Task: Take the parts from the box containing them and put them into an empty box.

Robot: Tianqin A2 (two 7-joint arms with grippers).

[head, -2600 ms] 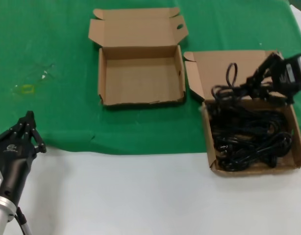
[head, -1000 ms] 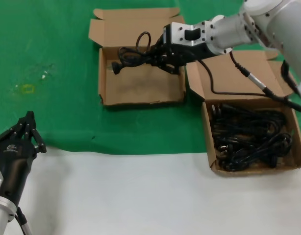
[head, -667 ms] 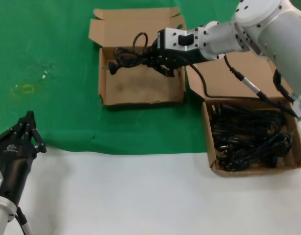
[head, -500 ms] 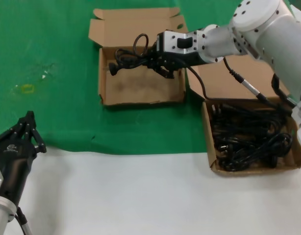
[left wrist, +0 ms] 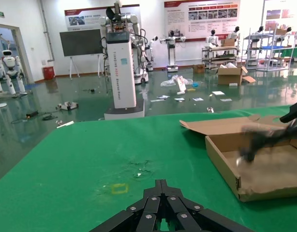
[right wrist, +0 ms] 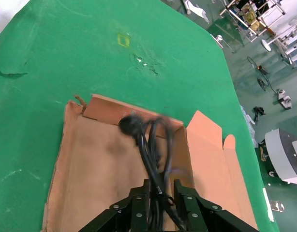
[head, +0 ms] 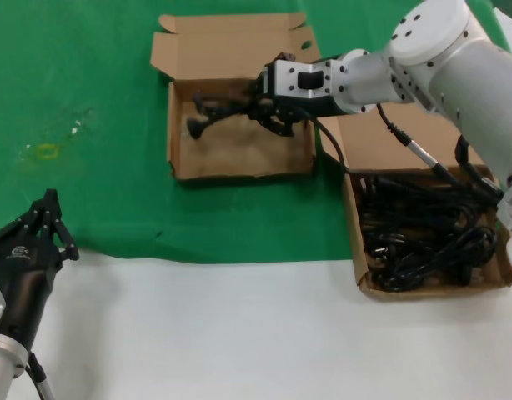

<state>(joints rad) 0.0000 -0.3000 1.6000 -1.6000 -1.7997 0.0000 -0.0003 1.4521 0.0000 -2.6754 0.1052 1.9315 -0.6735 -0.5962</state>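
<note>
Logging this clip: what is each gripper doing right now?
Left gripper: shut, holding nothing, parked at the near left.
Right gripper: opening on a power cord, over the empty box.

The right gripper [head: 268, 107] reaches far forward, fingers opening; the left gripper [head: 46, 218] (parked near) is pinched together.

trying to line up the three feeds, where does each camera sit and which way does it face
Head view: on the robot's head, looking forward and down at the green cloth; both arms show, right gripper with a power cord over the empty box, left gripper parked near.
Left wrist view: well above the cloth, facing the hall; its shut fingers show.
Right wrist view: above the box, looking down; fingers are opening on the cord.
Shared: all three show the empty box.
</note>
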